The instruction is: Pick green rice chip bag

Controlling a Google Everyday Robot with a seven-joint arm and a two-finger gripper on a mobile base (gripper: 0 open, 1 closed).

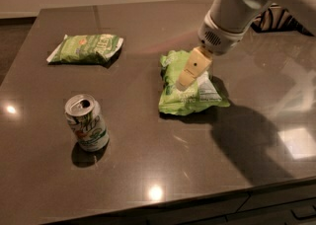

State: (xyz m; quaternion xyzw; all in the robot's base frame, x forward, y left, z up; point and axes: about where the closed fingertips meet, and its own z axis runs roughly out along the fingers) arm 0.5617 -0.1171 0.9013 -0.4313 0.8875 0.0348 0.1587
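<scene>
The green rice chip bag [178, 101] is bright lime green with a white label and lies right of the table's middle. My gripper [185, 82] hangs from the white arm coming in from the upper right. It is directly over the bag's middle, still several centimetres above its top surface. It hides part of the bag's label.
A smaller, darker green bag [85, 49] lies at the back left. A green-and-white soda can [87, 123] stands at the front left. A dark wire basket [270, 19] sits at the back right behind the arm. The table's front edge [163, 204] runs along the bottom.
</scene>
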